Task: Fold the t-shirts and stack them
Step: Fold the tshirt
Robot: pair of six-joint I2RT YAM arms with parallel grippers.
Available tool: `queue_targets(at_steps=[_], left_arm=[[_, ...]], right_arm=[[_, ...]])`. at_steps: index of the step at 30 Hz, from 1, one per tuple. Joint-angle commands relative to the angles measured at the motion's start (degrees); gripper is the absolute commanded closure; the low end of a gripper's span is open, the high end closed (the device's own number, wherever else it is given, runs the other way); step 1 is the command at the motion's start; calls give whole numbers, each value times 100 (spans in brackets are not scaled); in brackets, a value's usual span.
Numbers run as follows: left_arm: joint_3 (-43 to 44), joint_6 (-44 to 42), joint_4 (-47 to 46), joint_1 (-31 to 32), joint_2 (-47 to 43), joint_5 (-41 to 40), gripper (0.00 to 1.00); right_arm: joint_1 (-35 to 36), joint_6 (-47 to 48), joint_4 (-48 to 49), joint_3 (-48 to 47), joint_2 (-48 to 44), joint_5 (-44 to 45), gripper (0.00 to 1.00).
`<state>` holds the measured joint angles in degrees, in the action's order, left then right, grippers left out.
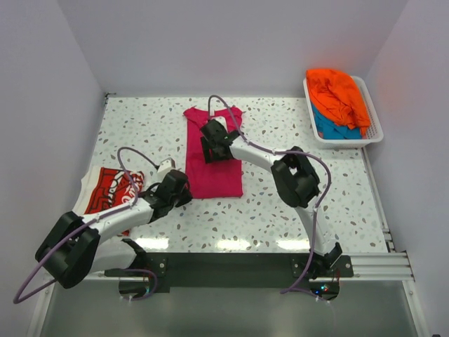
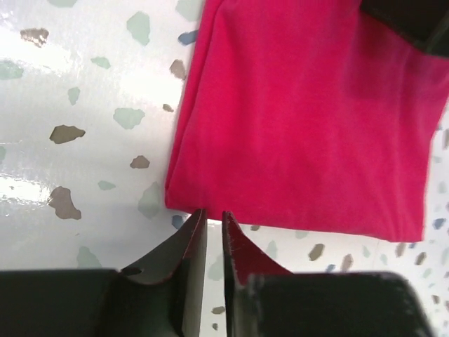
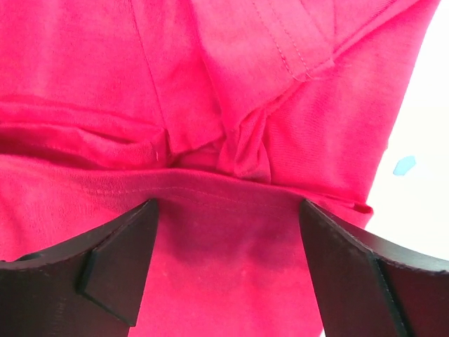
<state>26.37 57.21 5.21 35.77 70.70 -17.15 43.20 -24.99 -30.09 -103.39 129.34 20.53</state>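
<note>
Top external shows the magenta-pink t-shirt (image 1: 214,168) folded lengthwise, seemingly creased.

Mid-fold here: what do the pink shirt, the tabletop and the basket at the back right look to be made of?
Pink shirt: soft matte knit cloth, likely cotton jersey; it creases and shows stitched hems in the right wrist view.
Tabletop: hard, glossy speckled surface, terrazzo-look stone or laminate; it reflects the lights.
Basket: white slatted walls, smooth; probably moulded plastic.
</note>
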Motion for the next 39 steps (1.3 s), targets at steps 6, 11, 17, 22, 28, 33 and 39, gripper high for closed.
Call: queue_targets(at_steps=[6, 11, 17, 22, 28, 33, 39], left_arm=[[580, -430, 542, -96, -697, -192, 53], [290, -544, 323, -360, -698, 79, 38], [44, -886, -292, -597, -531, 686, 31], [-140, -896, -758, -668, -329, 958, 30], [-352, -852, -1057, -773, -109, 1064, 31], [-448, -852, -1128, -817, 58, 1020, 36], [-510, -834, -1224, -817, 348, 1003, 47]], right_arm=[[-13, -48, -287, 353, -1480, 144, 14], [-22, -575, 362, 2268, -2726, -128, 21], [-5, -963, 916, 3781, -3397, -506, 28], [-22, -1227, 1364, 4353, -3380, -918, 29], [-13, -1649, 1794, 4748, -3240, -1271, 35], [-22, -1895, 1962, 5179, -3397, -1280, 40], [-13, -2018, 2068, 5400, -3425, -1262, 40]])
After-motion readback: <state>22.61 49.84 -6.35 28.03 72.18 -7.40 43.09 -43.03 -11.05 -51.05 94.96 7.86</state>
